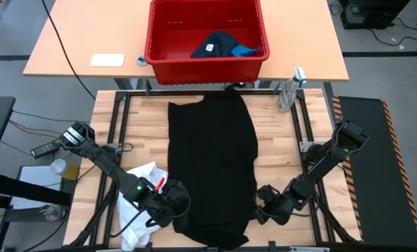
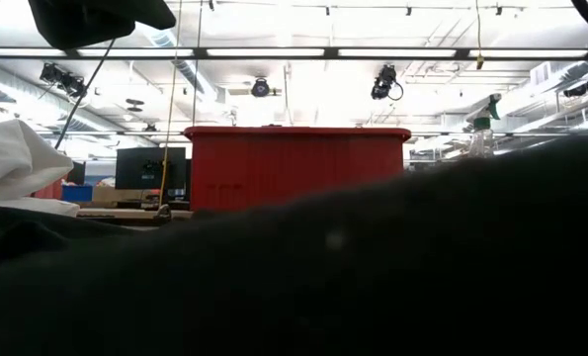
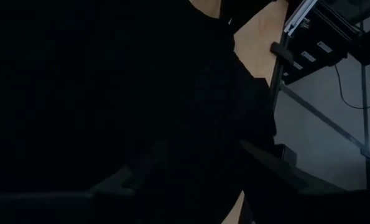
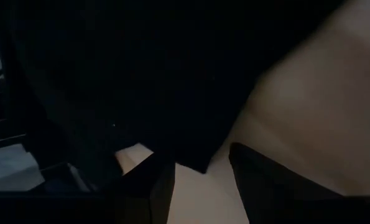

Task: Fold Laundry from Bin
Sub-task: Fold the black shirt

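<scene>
Pale wood table bears the black garment; I cannot tell either pincer's state.

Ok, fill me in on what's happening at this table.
The robot is folding laundry. A black garment lies spread lengthwise on the wooden table, and both arms work at its near end: the left gripper at one corner, the right gripper at the other. Whether either actually grips the cloth is unclear. A white garment lies crumpled beside the left gripper. The red bin behind holds a dark navy garment and a small blue one.
</scene>
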`<state>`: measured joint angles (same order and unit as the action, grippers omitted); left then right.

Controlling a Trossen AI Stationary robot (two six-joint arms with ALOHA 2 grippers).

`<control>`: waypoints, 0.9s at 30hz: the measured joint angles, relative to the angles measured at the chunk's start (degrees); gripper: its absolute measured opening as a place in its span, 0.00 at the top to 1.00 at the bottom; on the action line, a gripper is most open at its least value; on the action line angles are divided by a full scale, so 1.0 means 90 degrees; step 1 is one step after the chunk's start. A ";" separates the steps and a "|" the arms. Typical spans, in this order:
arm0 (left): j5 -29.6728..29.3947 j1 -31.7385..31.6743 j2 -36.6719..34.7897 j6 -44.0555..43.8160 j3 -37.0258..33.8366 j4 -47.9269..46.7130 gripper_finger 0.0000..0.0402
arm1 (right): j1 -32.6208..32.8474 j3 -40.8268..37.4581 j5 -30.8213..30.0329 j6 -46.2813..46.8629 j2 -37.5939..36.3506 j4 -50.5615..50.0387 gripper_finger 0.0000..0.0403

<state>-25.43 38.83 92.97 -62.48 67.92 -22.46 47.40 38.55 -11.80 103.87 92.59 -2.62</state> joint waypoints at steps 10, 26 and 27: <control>-0.0002 -0.0108 0.0000 0.0120 0.0000 0.0302 0.52 | -0.0112 -0.0003 -0.0031 -0.0497 0.0010 0.0431 0.88; -0.0075 0.0041 0.0652 0.0026 0.0007 0.0921 0.46 | -0.0707 -0.0003 0.0648 -0.0898 0.0010 0.3553 0.98; -0.0084 0.0111 0.0708 -0.0160 0.0007 0.0866 0.45 | -0.0733 -0.0003 0.0654 -0.0900 0.0010 0.3631 0.98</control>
<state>-26.19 39.83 99.34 -63.92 67.99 -14.66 40.80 38.52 -5.91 95.76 92.68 30.06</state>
